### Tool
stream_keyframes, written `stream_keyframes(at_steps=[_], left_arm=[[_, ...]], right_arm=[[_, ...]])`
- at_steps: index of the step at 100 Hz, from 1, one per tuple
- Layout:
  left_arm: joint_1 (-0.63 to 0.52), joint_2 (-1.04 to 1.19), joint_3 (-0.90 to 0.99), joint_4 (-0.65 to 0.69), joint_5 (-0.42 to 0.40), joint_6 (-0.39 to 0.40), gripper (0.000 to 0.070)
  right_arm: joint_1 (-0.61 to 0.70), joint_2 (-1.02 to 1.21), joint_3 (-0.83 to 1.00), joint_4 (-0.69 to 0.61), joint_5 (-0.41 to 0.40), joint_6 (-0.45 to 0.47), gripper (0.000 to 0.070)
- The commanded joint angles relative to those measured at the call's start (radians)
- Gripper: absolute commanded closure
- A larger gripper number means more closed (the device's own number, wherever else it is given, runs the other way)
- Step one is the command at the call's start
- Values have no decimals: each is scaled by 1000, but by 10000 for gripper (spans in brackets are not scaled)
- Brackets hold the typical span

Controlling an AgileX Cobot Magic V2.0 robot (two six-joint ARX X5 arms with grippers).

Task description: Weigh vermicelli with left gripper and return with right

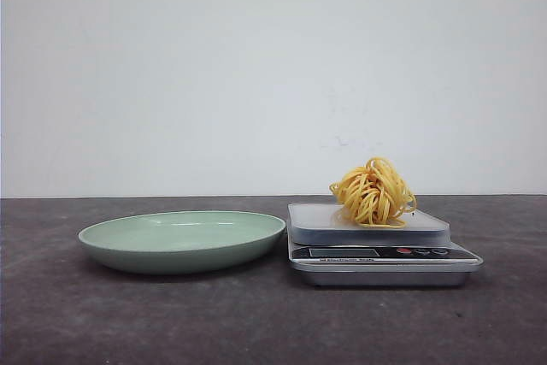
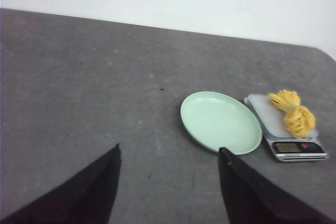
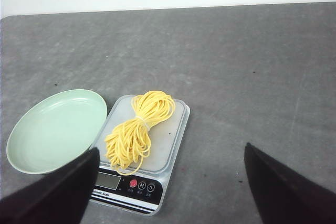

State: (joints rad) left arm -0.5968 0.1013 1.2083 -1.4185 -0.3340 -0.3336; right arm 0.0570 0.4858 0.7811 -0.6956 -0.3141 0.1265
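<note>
the silver kitchen scale (image 1: 382, 256) sits right of the pale green round plate (image 1: 183, 240) on the dark grey surface (image 1: 256, 322). the yellow vermicelli (image 1: 373, 192) rests on the scale. left gripper (image 2: 168, 153) and right gripper (image 3: 170, 153) are both spread apart, holding nothing.

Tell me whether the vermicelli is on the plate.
No, the vermicelli lies on the scale; the plate holds nothing.

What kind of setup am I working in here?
Probably a bare lab test bench, not a kitchen: a dark grey table against a blank white wall, holding only a green plate and a scale with vermicelli on it.
</note>
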Motion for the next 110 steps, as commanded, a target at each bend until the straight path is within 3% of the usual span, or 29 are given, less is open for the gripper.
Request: stream_keyframes(at_steps=[1,10,14,20,56,60,66,70,110], left_arm=[[6,-45,-27,-22,11,-20,360],[20,-97,-89,-7,20,-24,398],[22,-97,-106,-6,20,-26,495],[23,-95,-120,-1,21,-14,700],[26,-90,-129,48,40,5,687],[26,-90,-129,49,52,5,643],[26,-87,-129,53,54,4,507],[26,-78,-129,56,54,4,452],[28,36,-129,127,45,-16,455]], right_arm=[[2,2,18,5,-2,-14,144],[2,2,18,5,-2,-14,144],[2,2,18,5,-2,-14,144],[2,2,18,5,-2,-14,144],[2,2,18,-7,-19,-11,145],[2,2,18,-6,-27,-11,145],[2,2,18,-4,-30,-11,145],[2,2,18,1,-30,-11,145],[27,66,19,23,-29,-3,144]])
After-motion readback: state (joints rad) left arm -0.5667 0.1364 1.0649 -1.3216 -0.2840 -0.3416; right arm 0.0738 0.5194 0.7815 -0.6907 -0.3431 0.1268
